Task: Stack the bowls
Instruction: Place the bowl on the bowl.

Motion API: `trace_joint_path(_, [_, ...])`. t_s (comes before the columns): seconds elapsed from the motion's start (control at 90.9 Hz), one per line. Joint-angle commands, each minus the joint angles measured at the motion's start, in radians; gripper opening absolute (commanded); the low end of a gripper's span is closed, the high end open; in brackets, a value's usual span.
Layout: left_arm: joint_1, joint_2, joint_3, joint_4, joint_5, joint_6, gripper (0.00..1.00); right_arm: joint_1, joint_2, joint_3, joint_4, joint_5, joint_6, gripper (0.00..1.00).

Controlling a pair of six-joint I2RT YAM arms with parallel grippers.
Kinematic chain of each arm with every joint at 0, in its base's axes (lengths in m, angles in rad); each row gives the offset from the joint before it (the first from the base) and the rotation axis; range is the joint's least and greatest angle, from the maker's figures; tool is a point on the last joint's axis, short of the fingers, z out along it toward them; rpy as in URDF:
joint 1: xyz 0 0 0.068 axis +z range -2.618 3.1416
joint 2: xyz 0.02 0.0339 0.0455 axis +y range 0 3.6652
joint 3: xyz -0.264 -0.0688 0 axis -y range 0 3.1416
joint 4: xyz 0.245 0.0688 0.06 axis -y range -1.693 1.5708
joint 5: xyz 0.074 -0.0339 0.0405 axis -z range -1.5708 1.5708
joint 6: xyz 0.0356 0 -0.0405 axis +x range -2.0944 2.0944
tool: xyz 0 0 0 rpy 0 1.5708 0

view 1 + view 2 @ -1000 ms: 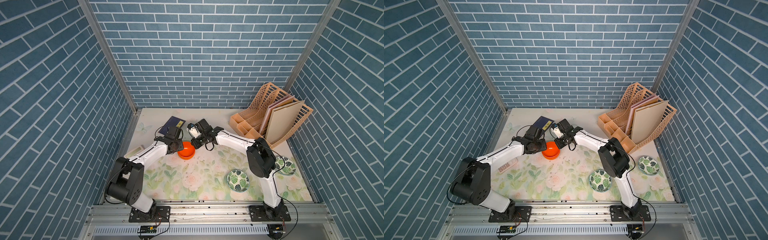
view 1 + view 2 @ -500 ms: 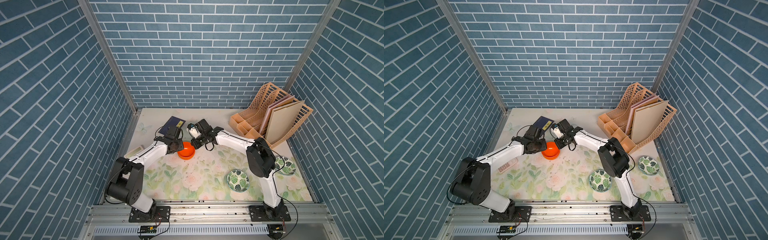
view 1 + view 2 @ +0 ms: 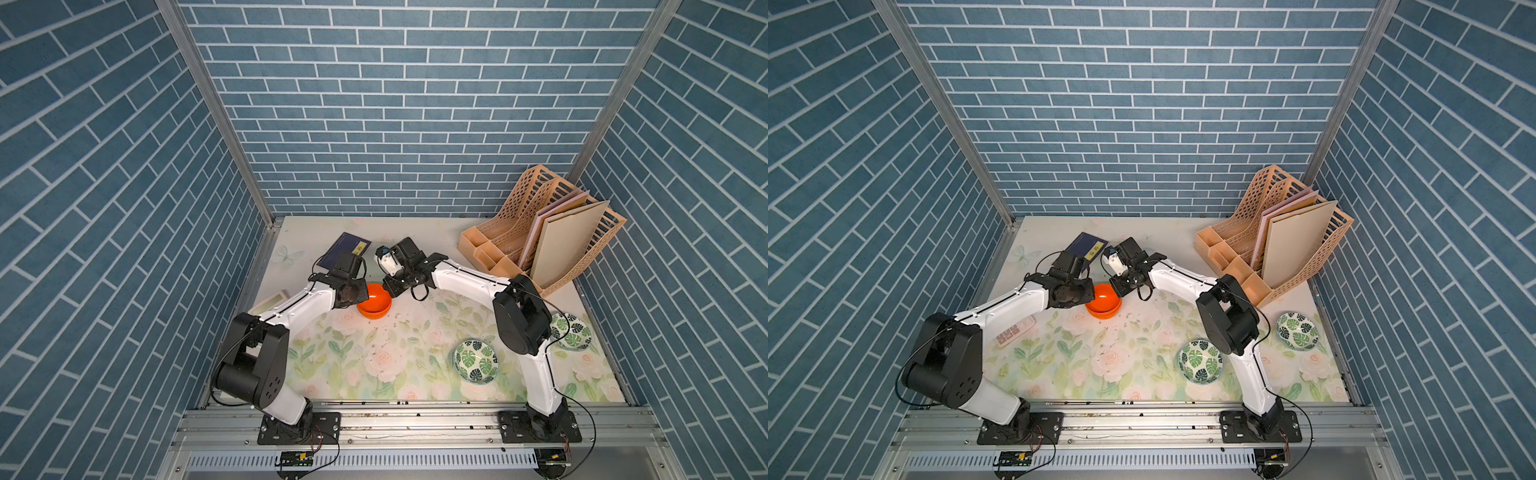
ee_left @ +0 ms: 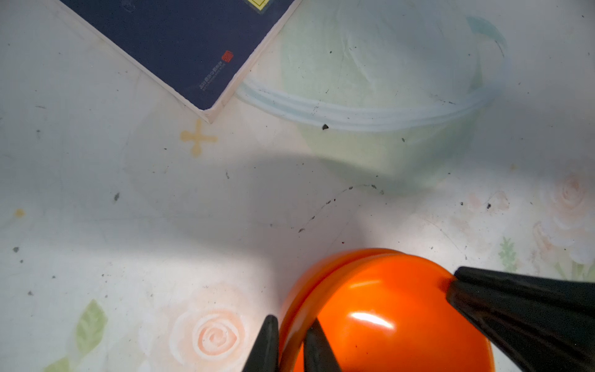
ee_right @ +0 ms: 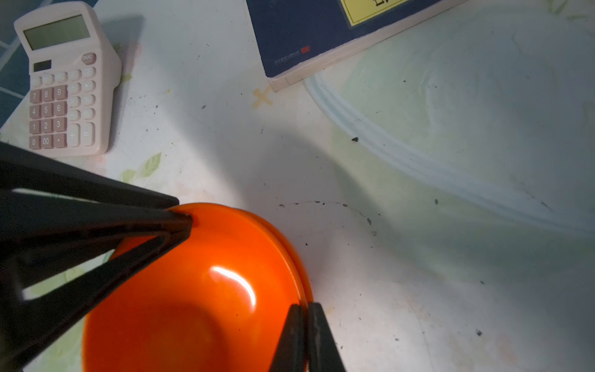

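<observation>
Orange glaze marked the spot in both top views: the nested orange bowls (image 3: 374,305) (image 3: 1104,305) sat on the tabletop (image 3: 374,361) a little left of the frame's middle. My left end effector (image 3: 362,297) was at their left rim and my right end effector (image 3: 392,291) at their upper right. The leaf bowls (image 3: 476,360) (image 3: 573,331) lay apart at lower right, not yet stacked.

From the left wrist, my left end effector (image 4: 292,319) had its jaws nearly together astride the orange rim, which filled the slim gap between them; I judged that a grip. The upper bowl sat off centre, with a crescent of the lower rim showing on one side.

From the right wrist, my right end effector (image 5: 304,306) was closed tight, pinching the rim roughly across from the left one. A calculator (image 5: 67,80) and a dark blue book (image 5: 322,32) lay beyond, apart from the bowls.

I judged the step to be seating this pair. Doing it well meant keeping both pinches level and moving the arms together so that neither pried the top bowl out. The bowl should settle concentric before either opened, since the glossy glaze looked likely to slip under a skewed pull.
</observation>
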Motion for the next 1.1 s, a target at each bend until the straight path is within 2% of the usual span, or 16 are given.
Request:
trace_joint_path(0.0, [0.017, 0.013, -0.008, 0.005, -0.043, -0.016, 0.20, -0.003, -0.049, -0.013, -0.021, 0.007, 0.029, 0.02])
trace_joint_path(0.088, [0.017, 0.008, -0.005, -0.001, -0.052, -0.016, 0.31, -0.002, -0.052, -0.022, -0.013, 0.006, 0.029, 0.07])
trace_joint_path(0.154, [0.017, -0.001, -0.005, -0.001, -0.055, -0.016, 0.40, -0.002, -0.058, -0.033, -0.002, 0.008, 0.029, 0.19])
trace_joint_path(0.209, [0.017, -0.009, -0.003, -0.001, -0.057, -0.016, 0.44, -0.002, -0.067, -0.045, 0.013, 0.009, 0.031, 0.22])
trace_joint_path(0.561, [0.022, -0.055, 0.028, -0.031, -0.072, -0.002, 0.48, -0.002, -0.154, -0.086, 0.051, 0.021, 0.038, 0.36])
trace_joint_path(0.638, [0.023, -0.076, 0.048, -0.049, -0.089, 0.016, 0.51, -0.003, -0.201, -0.121, 0.074, 0.039, 0.045, 0.43])
trace_joint_path(0.671, [0.023, -0.087, 0.055, -0.053, -0.092, 0.026, 0.56, -0.004, -0.224, -0.146, 0.082, 0.050, 0.047, 0.46])
trace_joint_path(0.737, [0.021, -0.118, 0.071, -0.057, -0.091, 0.055, 0.81, -0.011, -0.284, -0.213, 0.106, 0.071, 0.055, 0.51])
trace_joint_path(0.748, [0.021, -0.122, 0.075, -0.060, -0.095, 0.057, 0.90, -0.014, -0.299, -0.226, 0.108, 0.075, 0.057, 0.52])
trace_joint_path(0.759, [0.021, -0.126, 0.078, -0.062, -0.099, 0.060, 0.95, -0.017, -0.312, -0.235, 0.113, 0.084, 0.060, 0.53])
trace_joint_path(0.781, [0.020, -0.135, 0.086, -0.068, -0.105, 0.064, 0.98, -0.022, -0.330, -0.269, 0.121, 0.098, 0.069, 0.55])
trace_joint_path(0.825, [0.016, -0.151, 0.103, -0.087, -0.126, 0.069, 0.99, -0.040, -0.382, -0.340, 0.143, 0.114, 0.091, 0.59])
trace_joint_path(0.88, [0.011, -0.168, 0.126, -0.107, -0.151, 0.075, 1.00, -0.072, -0.460, -0.436, 0.164, 0.134, 0.134, 0.67])
trace_joint_path(0.968, [-0.017, -0.185, 0.165, -0.140, -0.186, 0.084, 1.00, -0.126, -0.586, -0.585, 0.155, 0.186, 0.195, 0.69])
trace_joint_path(1.089, [-0.125, -0.182, 0.232, -0.177, -0.233, 0.092, 1.00, -0.190, -0.758, -0.743, 0.073, 0.291, 0.296, 0.71])
